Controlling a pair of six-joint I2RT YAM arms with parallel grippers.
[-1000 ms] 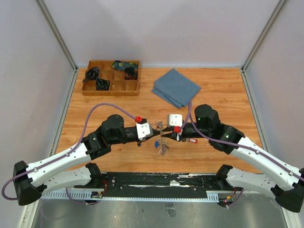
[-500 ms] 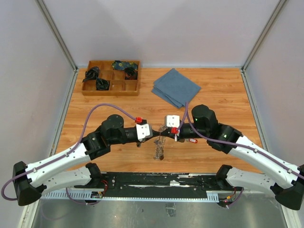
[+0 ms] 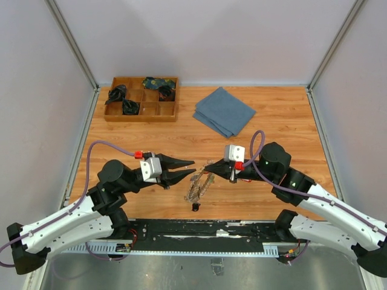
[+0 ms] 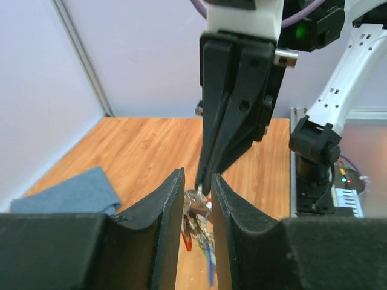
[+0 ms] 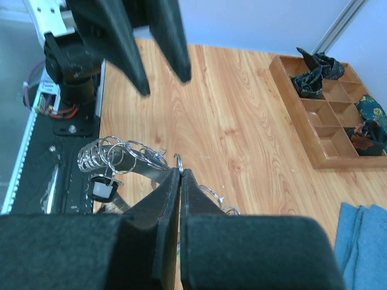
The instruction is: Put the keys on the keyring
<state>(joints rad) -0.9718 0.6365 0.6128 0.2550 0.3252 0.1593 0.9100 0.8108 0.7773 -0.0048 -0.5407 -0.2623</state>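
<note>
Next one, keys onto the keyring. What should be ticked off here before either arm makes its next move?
1. Right pincer shut on the keyring: ok.
2. Left pincer open and empty: ok.
3. Left pincer apart from the keyring: ok.
4. Every key threaded onto the keyring: cannot tell.
5. Nothing loose on the table: not ok, a small red item lies beneath the right pincer.

A wooden tray point(image 3: 158, 109) holding dark bundles point(image 3: 116, 93) sits near folded blue cloths point(image 3: 224, 111).
</note>
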